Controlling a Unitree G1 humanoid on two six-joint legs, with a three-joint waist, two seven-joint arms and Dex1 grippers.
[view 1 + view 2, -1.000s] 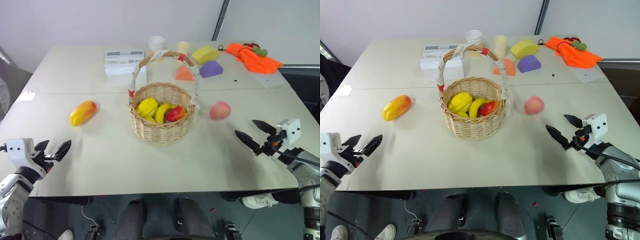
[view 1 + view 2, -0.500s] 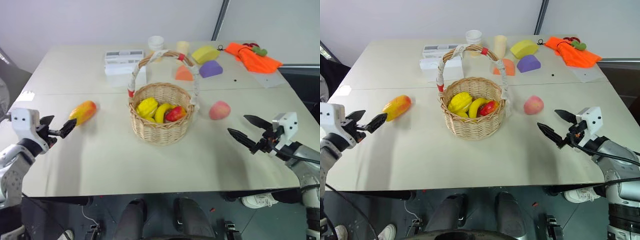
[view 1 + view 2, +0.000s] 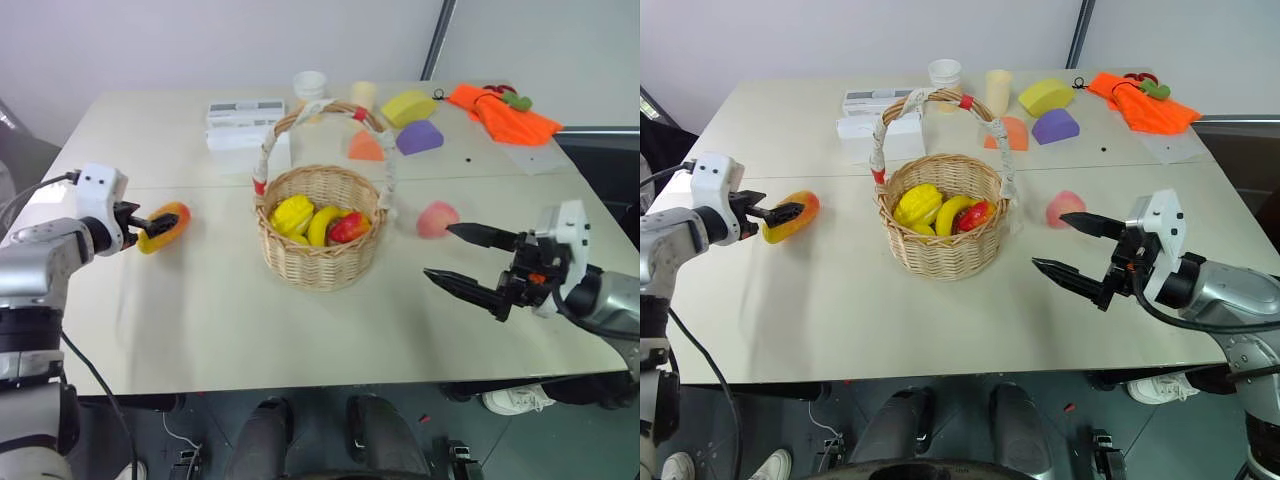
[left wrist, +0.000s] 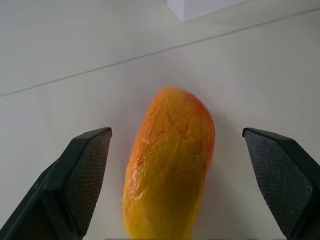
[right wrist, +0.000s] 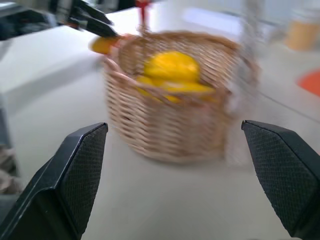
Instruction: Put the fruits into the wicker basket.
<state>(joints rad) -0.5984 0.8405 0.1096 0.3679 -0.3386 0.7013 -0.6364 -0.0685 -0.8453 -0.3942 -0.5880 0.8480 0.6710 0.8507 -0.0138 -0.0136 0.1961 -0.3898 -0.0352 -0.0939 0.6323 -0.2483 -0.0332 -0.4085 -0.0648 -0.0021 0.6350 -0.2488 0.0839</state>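
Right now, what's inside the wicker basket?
The wicker basket holds a bumpy yellow fruit, a banana and a red fruit. Anything beneath them is covered. The mango and peach lie outside on the table.

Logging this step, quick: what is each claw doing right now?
Left claw: open, fingers either side of the mango, not gripping it.
Right claw: open, holding nothing, near the peach.

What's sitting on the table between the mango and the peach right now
The wicker basket stands between the mango and the peach, already holding other toy fruit. Both head views show it, with bare table on either side of it.
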